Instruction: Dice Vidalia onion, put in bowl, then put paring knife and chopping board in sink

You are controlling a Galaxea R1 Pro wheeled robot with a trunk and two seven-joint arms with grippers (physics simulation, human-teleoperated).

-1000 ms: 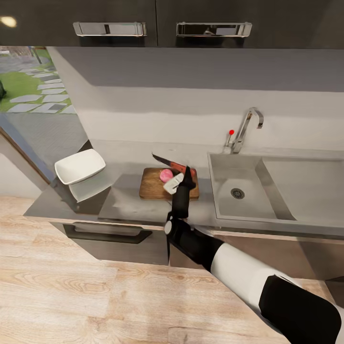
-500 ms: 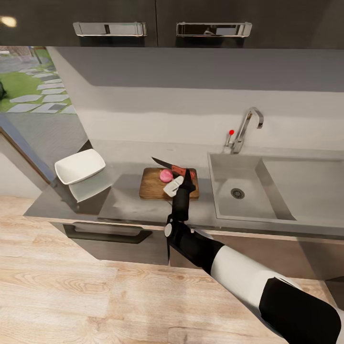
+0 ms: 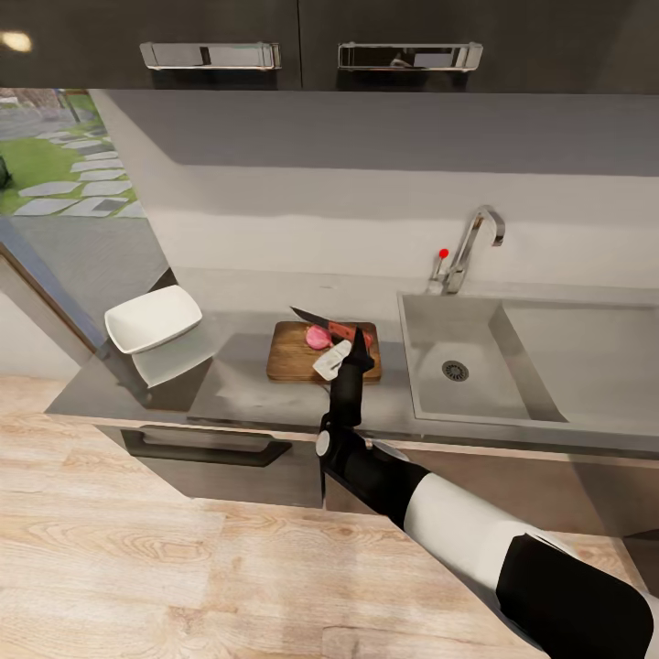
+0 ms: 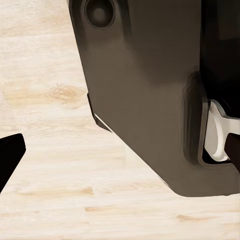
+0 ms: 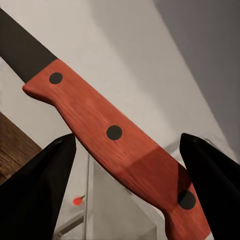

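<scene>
A pink round onion point(image 3: 317, 338) lies on the dark brown chopping board point(image 3: 291, 364), which rests on the grey countertop point(image 3: 247, 389) left of the sink point(image 3: 476, 343). My right gripper point(image 3: 353, 339) is shut on the red-brown handle of the paring knife point(image 3: 322, 322). The dark blade points left and hangs over the far side of the onion. In the right wrist view the knife handle point(image 5: 114, 132) runs between the two dark fingers point(image 5: 42, 192). The white bowl point(image 3: 153, 318) stands at the counter's left end. My left gripper point(image 4: 120, 160) is open over the wooden floor beside my own dark body.
A chrome tap point(image 3: 471, 240) with a red knob point(image 3: 443, 253) stands behind the basin. Black upper cabinets point(image 3: 302, 41) hang overhead. A long dark drawer handle point(image 3: 203, 450) runs under the counter edge. An opening at the left looks out on grass and stepping stones point(image 3: 64, 169).
My right gripper has lowered the paring knife, bringing the blade down closer to the onion and the board. The bowl, board and onion have stayed put.
</scene>
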